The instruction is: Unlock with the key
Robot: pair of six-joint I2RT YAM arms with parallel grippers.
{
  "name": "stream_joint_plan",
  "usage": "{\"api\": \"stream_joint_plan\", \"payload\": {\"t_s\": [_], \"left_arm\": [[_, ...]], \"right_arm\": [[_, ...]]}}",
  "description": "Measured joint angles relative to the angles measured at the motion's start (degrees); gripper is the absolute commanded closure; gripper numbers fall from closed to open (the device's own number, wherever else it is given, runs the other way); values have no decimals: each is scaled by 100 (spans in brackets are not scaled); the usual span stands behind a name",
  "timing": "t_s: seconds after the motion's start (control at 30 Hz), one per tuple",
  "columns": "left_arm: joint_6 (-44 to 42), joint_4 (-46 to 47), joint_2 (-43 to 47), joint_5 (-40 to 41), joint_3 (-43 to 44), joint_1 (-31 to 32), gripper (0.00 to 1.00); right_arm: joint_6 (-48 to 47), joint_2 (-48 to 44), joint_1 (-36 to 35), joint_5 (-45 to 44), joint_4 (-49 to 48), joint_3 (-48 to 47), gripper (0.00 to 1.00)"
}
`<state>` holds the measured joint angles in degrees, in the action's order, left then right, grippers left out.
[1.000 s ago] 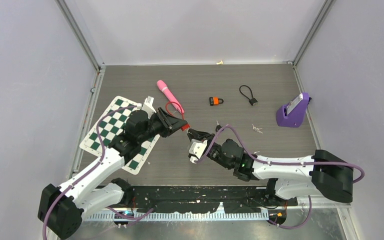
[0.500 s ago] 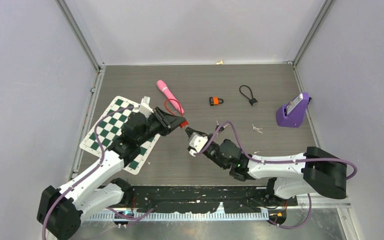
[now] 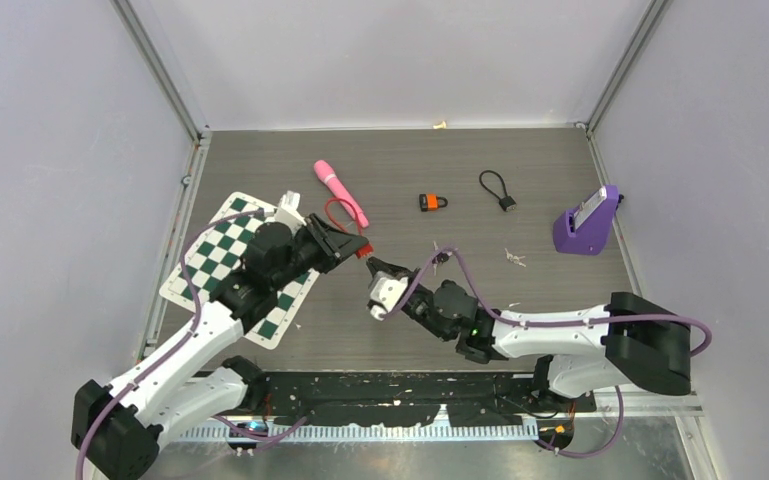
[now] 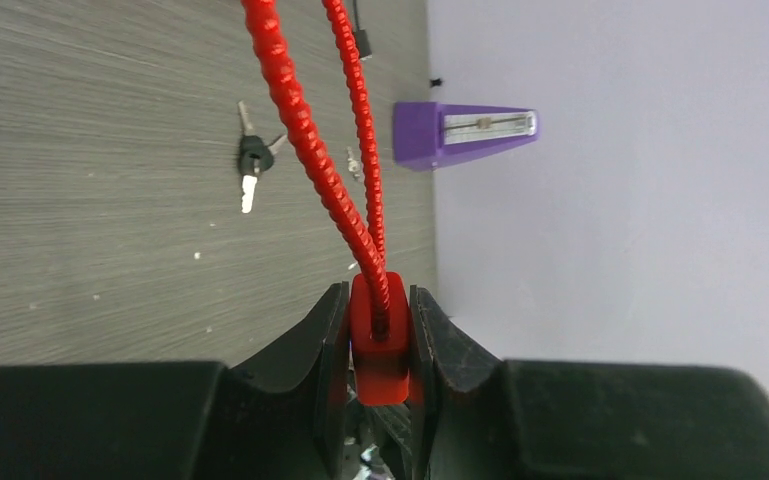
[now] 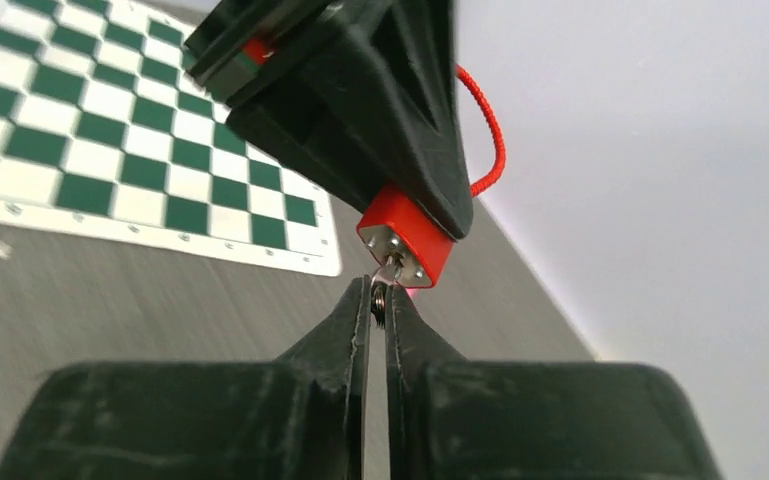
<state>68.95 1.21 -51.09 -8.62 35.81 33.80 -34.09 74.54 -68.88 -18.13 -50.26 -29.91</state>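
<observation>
Key (image 5: 388,271) tip at the lock (image 5: 406,240) face shows only from the right wrist, pinched in the closed right gripper (image 5: 377,300). Left gripper (image 4: 380,325) clamps the lock above the table (image 3: 520,170); both arms reach inward.

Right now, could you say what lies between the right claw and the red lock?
Only the key, pinched by the right claw, touching the red lock; right wrist view.

Bright, even light, only faint shadows; overhead view sharp, both wrist views soft up close.
</observation>
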Motion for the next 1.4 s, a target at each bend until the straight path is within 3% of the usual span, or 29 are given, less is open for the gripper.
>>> {"api": "stream_joint_plan", "payload": {"t_s": [0.23, 0.37, 0.63, 0.8, 0.93, 1.07, 1.4], "left_arm": [[-599, -1521, -387, 260, 953, 13, 100], [-684, -1928, -592, 385, 1143, 20, 100], [-632, -2017, -787, 533, 1143, 55, 100], [-516, -1620, -686, 302, 1019, 76, 100], [-234, -789, -374, 101, 640, 116, 100], [-52, -50, -170, -81, 389, 188, 100], [181, 192, -168, -514, -44, 42, 100]], "right_arm": [[-2382, 551, -354, -623, 365, -435, 95], [-3591, 957, -492, -992, 378, -555, 95], [-4671, 1707, -518, -1722, -76, -686, 95], [-3565, 1220, -214, -1447, 345, -680, 95], [-1808, 225, 376, -350, 1034, -601, 95], [-284, -442, 831, 638, 1034, -348, 95], [1169, -619, 1080, 1320, 780, 175, 93]]}}
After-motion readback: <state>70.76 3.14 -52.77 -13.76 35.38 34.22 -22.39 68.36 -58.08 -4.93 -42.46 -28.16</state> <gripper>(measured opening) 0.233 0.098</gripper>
